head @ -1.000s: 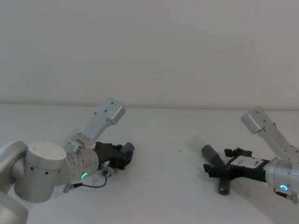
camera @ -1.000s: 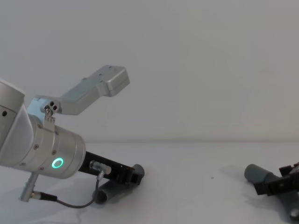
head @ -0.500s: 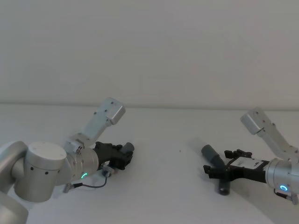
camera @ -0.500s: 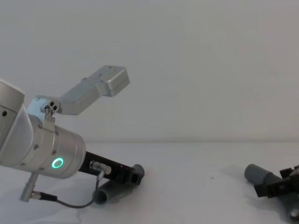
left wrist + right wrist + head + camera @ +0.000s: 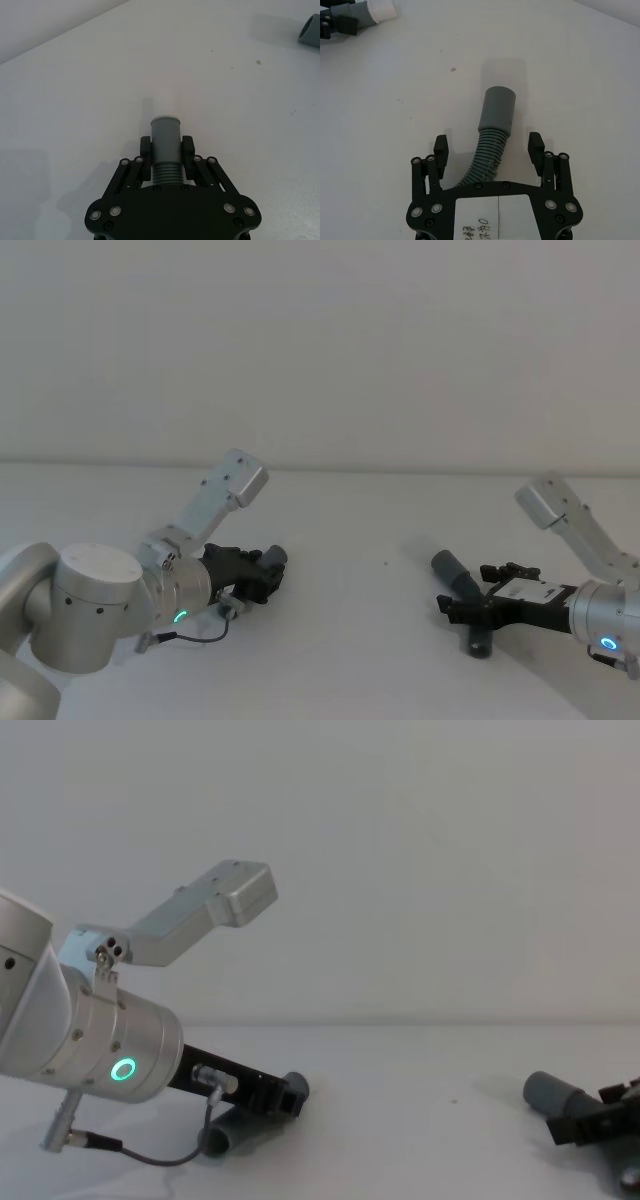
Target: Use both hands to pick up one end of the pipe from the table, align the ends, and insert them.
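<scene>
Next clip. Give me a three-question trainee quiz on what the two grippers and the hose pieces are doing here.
1. True or false: the left gripper is shut on the left hose piece.
2. Which piece has the white tip? A) left B) right
3. Fill in: the right gripper straddles the right hose piece, lying on the table, with its jaws ___.
Key: 1 true; 2 A; 3 open.

Handwriting on one white label

The white label [image 5: 497, 207] on the back of the right gripper [image 5: 488, 144] carries a few dark handwritten marks along its edge nearer the wrist, turned sideways. They look like digits, perhaps beginning "203", but cannot be read for sure. No other writing is legible.
</scene>
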